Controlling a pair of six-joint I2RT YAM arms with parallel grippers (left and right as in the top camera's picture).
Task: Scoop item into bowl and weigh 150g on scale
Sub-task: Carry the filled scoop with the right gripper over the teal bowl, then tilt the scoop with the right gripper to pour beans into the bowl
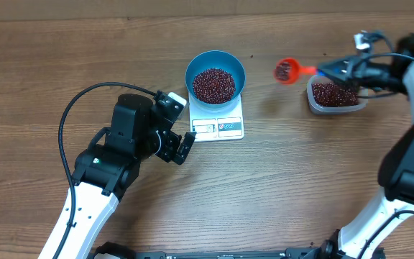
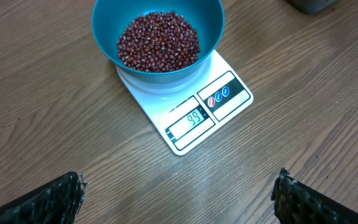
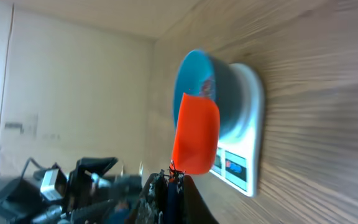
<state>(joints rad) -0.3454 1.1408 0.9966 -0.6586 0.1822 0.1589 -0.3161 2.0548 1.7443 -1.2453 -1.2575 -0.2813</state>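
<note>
While the right gripper (image 1: 336,70) clamps the handle of a loaded orange scoop (image 1: 287,70) above the tabletop, between scale (image 1: 218,127) and clear tub (image 1: 311,101), the left gripper (image 2: 179,180) stands wide and empty beside the scale's display end. Blue bowl (image 2: 102,28) of red-brown beans (image 2: 158,41) sits on the scale, toward the far edge. Display: 99.
</note>
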